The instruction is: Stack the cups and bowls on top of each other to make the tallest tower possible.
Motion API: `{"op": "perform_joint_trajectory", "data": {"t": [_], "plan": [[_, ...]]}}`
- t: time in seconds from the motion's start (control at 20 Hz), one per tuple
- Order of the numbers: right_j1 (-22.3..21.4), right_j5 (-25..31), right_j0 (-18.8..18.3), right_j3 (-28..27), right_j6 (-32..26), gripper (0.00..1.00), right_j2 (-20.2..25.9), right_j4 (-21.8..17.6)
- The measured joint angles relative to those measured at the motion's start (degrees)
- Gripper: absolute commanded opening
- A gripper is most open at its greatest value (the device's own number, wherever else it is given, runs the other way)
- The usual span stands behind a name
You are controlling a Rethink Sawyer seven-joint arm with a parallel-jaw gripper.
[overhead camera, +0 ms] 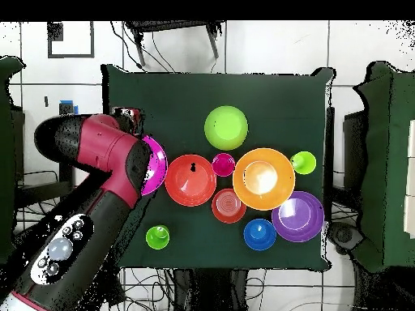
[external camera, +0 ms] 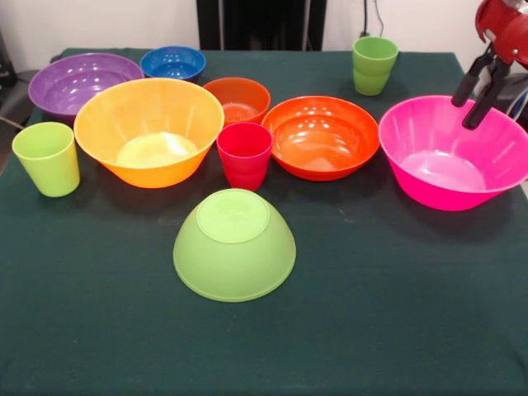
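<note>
Fingers: two dark prongs hanging from the red arm, parted by a narrow gap, gripping nothing; tips hover at the far rim of the large pink bowl, at roughly 1 o'clock on that rim in the front view. Whether a tip touches the rim cannot be told.

Large pink bowl: upright, at 3 o'clock on the bench in the front view, partly hidden under the arm in the overhead view.

Medium orange bowl: upright, just beside the pink bowl at its 9 o'clock.

Red-pink cup: upright, at 9 o'clock of the orange bowl, between it and the yellow-orange bowl.

Small dark orange bowl: upright, behind the red-pink cup at 12 o'clock.

Lime green bowl: turned rim-down, alone at 6 o'clock of the red-pink cup, nothing resting on it.

Purple bowl: upright, at 10 o'clock of the yellow-orange bowl.

Small blue bowl: upright, just beside the purple bowl at its 2 o'clock.

Light green cup: upright, at 8 o'clock of the yellow-orange bowl.

Second light green cup: upright, at 1 o'clock of the medium orange bowl, near the far edge.

No piece is stacked on another.
</note>
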Motion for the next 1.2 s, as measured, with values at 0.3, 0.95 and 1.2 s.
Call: {"op": "perform_joint_trajectory", "data": {"t": [0.3, 0.95, 1.2], "plan": [[-0.18, -0.55, -0.23, 0.02, 0.00, 1.00, 0.17, -1.69], [-1.44, -4.88, -3.33, 0.08, 0.00, 1.00, 2.55, -4.15], [-1.43, -4.89, -3.92, 0.09, 0.00, 1.00, 3.09, -4.15]]}}
